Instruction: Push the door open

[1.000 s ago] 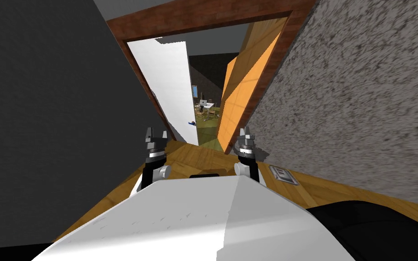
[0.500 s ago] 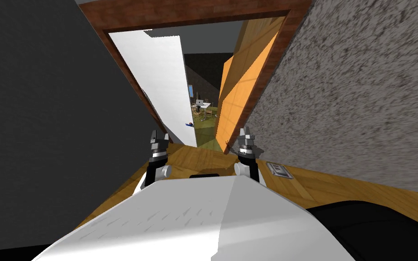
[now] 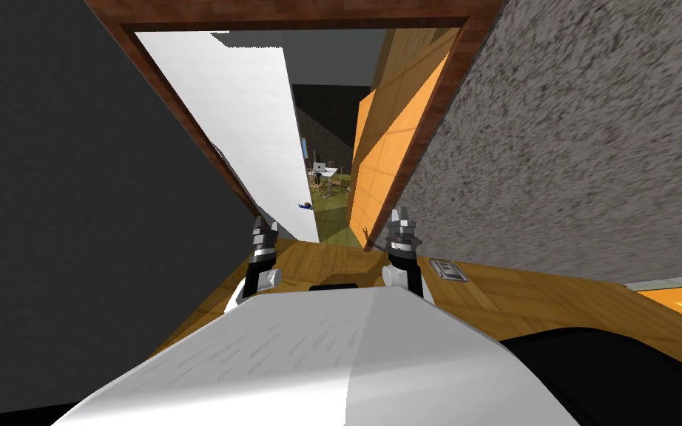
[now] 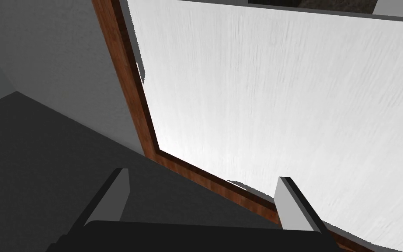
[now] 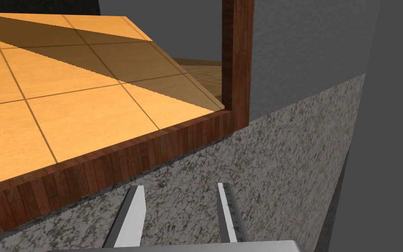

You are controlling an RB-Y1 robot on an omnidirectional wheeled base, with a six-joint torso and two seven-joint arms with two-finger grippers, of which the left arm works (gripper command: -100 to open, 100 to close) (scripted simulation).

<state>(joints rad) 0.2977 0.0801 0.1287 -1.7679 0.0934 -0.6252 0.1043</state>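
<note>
Doorway ahead was framed in dark brown wood (image 3: 295,13), with a white door (image 3: 258,126) swung away on the left side and an orange panelled door (image 3: 384,155) angled away along the right. The gap between them showed a far room with a small tabletop (image 3: 325,171). A small blue handle (image 3: 304,205) sat at the white door's free edge. The left gripper (image 3: 264,224) hung low by the foot of the left jamb, its fingers wide apart and empty, aimed at the frame and the white door beyond it. The right gripper (image 3: 402,218) hung by the foot of the right jamb, fingers parted more narrowly around nothing, facing the speckled grey wall (image 3: 569,133) just beside the frame. Both were above the wooden floor (image 3: 332,259).
</note>
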